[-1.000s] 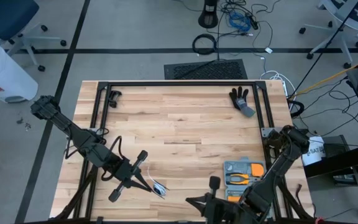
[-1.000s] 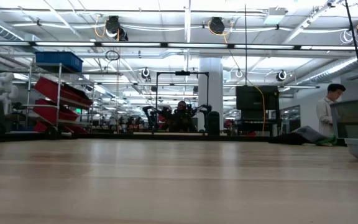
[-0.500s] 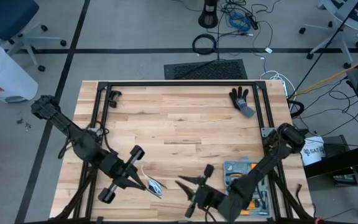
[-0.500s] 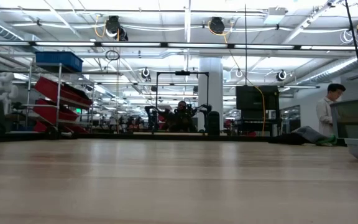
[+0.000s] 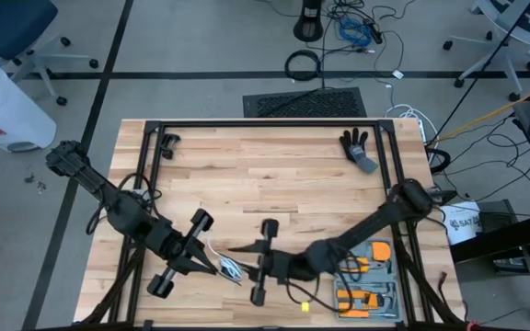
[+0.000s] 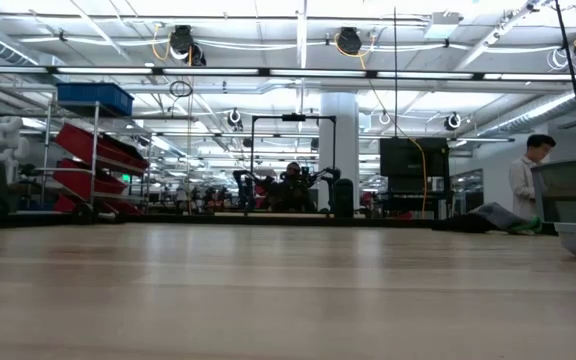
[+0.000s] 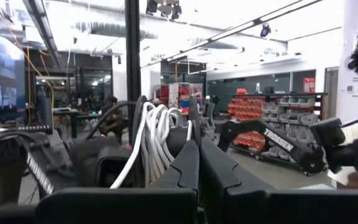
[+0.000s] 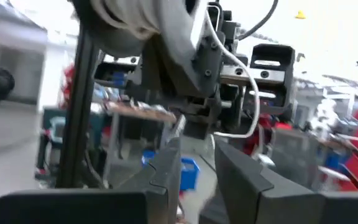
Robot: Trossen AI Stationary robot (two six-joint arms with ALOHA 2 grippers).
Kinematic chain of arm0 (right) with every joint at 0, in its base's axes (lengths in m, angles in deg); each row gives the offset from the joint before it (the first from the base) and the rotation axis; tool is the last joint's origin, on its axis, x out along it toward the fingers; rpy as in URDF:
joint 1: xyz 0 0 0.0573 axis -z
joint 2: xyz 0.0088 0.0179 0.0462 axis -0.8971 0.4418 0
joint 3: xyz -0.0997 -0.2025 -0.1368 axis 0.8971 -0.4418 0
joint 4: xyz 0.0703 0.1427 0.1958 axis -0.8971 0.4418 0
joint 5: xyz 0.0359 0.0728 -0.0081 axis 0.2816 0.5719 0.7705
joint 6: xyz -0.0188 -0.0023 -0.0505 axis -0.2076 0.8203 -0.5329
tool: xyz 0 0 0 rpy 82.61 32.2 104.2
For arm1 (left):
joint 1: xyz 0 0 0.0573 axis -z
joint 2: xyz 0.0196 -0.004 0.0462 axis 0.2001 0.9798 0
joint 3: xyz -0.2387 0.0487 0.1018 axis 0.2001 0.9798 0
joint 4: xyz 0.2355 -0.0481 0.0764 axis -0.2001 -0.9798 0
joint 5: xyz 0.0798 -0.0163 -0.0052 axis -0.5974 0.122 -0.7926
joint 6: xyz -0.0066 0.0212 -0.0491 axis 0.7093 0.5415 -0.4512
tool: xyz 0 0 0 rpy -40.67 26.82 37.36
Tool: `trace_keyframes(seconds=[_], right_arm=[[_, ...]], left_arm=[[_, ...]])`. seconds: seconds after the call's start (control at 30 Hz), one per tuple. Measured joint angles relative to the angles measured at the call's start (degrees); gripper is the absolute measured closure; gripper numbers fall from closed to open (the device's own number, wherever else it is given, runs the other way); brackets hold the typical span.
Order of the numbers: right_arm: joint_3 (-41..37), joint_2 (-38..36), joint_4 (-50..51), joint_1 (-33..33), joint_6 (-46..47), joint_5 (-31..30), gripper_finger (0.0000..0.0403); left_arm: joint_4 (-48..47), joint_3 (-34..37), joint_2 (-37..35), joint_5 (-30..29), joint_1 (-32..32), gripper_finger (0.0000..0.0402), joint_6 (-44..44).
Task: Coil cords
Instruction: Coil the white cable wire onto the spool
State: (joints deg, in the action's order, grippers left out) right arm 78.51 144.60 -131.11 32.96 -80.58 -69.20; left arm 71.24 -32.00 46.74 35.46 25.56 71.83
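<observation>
The table (image 5: 274, 184) is pale planked wood, smooth with a soft sheen; a matt black metal frame (image 5: 265, 123) runs along its far edge and sides; the cords (image 7: 157, 134) look like smooth white plastic-sheathed line, slightly glossy; both arms are matt dark plastic or metal; near the far right corner lies a dark cloth glove (image 5: 357, 147); the tool case (image 5: 368, 276) at the near right edge looks grey and orange plastic.

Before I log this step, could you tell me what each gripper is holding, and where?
The left gripper is shut on the thin white cord, gripping its bundled loops. The right gripper, beside it, holds nothing.
</observation>
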Motion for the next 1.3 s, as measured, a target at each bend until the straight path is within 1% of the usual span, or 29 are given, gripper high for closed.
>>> trace_keyframes(seconds=[0.1, 0.23, 0.27, 0.4, 0.5, 0.63, 0.77, 0.87, 1.0, 1.07, 1.2, 1.3], right_arm=[[-0.07, 2.24, -6.39, 2.21, 1.16, 4.38, 0.0302], [-0.07, 4.51, -11.57, 4.25, 2.52, 4.85, 0.0266], [-0.07, 4.79, -12.17, 4.76, 2.81, 5.39, 0.0257], [-0.04, 4.68, -12.41, 6.56, 5.73, 11.58, 0.0228], [-0.02, 4.7, -12.74, 7.43, 6.25, 12.11, 0.0219], [-0.02, 4.68, -12.75, 8.46, 6.72, 12.57, 0.0219], [-0.02, 4.7, -12.72, 9.24, 6.89, 15.39, 0.0225], [-0.02, 4.7, -12.67, 9.8, 7.14, 15.98, 0.0231], [-0.02, 4.7, -12.61, 11.1, 9.45, 20.84, 0.024], [-0.02, 4.69, -12.6, 11.48, 10.34, 21.24, 0.0245], [-0.02, 4.7, -12.6, 11.98, 10.83, 21.53, 0.026], [-0.02, 4.7, -12.58, 12.57, 12.47, 25.31, 0.0279]], left_arm=[[-0.19, 0.0, 0.04, -0.01, 0.0, 0.04, 0.07], [-0.25, 0.0, 0.04, -0.01, 0.02, 0.04, 0.09], [-0.38, 0.0, 0.04, -0.01, 0.07, 0.04, 0.09], [-0.43, 0.0, 0.54, 0.01, 0.07, 0.04, 0.18], [-0.45, 0.0, 1.36, 0.01, 0.07, 0.04, 1.16], [-0.48, 0.0, 1.85, 0.01, 0.07, 0.04, 1.44], [-0.15, 0.0, 1.95, 0.02, 0.07, 0.04, 1.44], [-0.3, 0.0, 2.0, 0.04, 0.07, 0.04, 1.42], [-0.23, 0.0, 2.0, 0.04, 0.07, 0.04, 1.42], [-0.23, 0.0, 2.0, 0.05, 0.07, 0.04, 1.42], [-0.26, 0.0, 1.99, 0.06, 0.07, 0.04, 1.4], [-0.08, -0.02, 2.32, 0.14, 0.11, 0.04, 1.54]])
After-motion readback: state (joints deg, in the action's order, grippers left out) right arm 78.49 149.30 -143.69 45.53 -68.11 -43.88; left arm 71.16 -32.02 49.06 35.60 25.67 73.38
